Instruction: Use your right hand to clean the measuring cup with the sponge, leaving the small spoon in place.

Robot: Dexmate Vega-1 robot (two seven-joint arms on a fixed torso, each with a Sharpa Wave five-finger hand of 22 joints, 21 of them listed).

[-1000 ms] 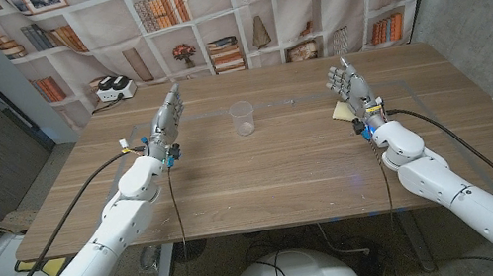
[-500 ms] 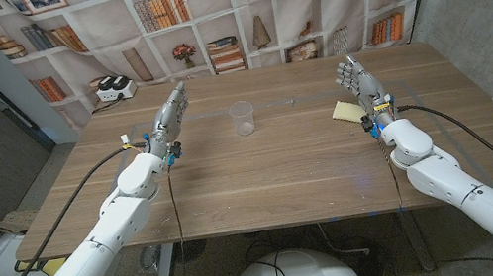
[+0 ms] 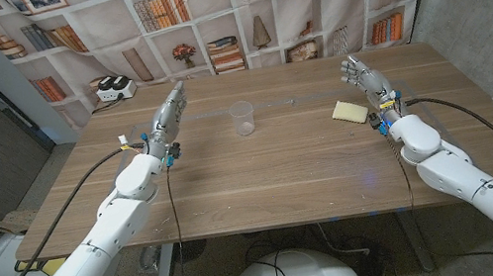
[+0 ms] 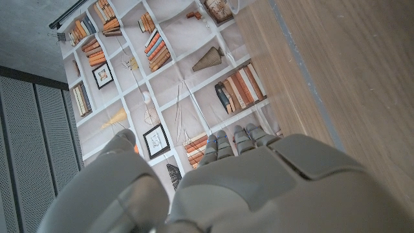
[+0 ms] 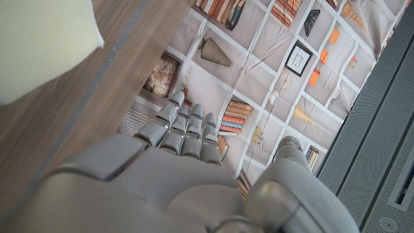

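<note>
A clear measuring cup [image 3: 242,118] stands upright on the wooden table [image 3: 262,170], toward the far side and near the middle; whatever sits inside it is too small to make out from the head view, and a small spoon cannot be told apart with any certainty. The pale yellow sponge [image 3: 350,112] lies flat on the table well to the right of the cup, just beside the right hand [image 3: 366,83], apart from it; that hand is raised on its edge, fingers extended and slightly spread, gripping nothing. The left hand [image 3: 166,119] is likewise raised, fingers straight and close together, holding nothing, left of the cup with bare wood between them. The broad near half of the table lies open between the two arms. The right wrist view catches a cut-off corner of the sponge [image 5: 40,45] beside the table's edge and a bookshelf-printed backdrop [image 5: 272,58]; the left wrist view gives table grain and the same backdrop beyond the hand's back [image 4: 259,188].
</note>
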